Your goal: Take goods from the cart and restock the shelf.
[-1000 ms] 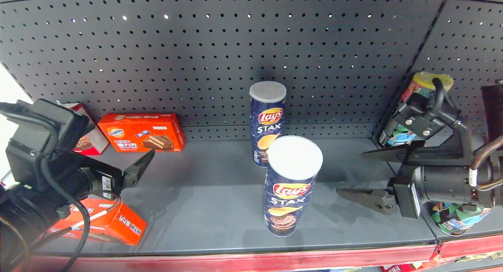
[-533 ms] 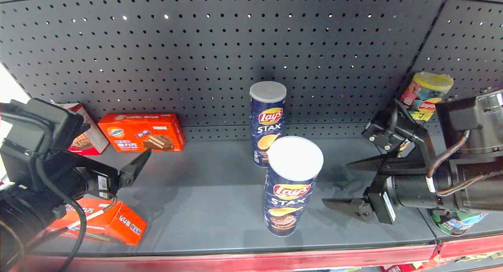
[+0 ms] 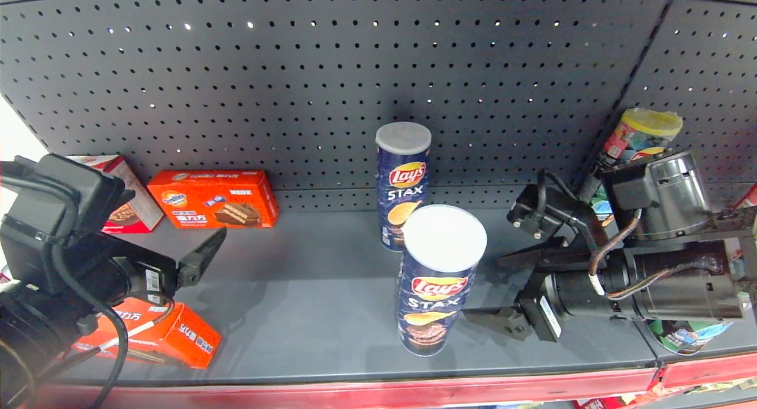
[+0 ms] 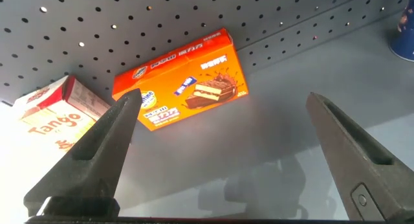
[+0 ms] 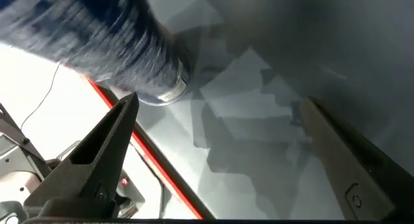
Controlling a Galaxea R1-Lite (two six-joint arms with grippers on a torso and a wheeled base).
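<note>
Two tall dark-blue chip cans stand on the grey shelf: the front can near the shelf's edge, the back can by the pegboard. My right gripper is open just right of the front can, level with its lower half and not touching it. The right wrist view has that gripper open, with the can's base beyond one finger. My left gripper hangs open over the shelf's left part; in its wrist view it faces an orange snack box.
An orange box and a red-and-white box sit at the back left. Another orange box lies at the front left. A yellow-lidded can and another can stand on the adjoining shelf to the right. A red strip edges the shelf.
My right arm has swung left, bringing its open gripper from the right shelf section up beside the front can. The left gripper has barely moved. The cans have not moved.
</note>
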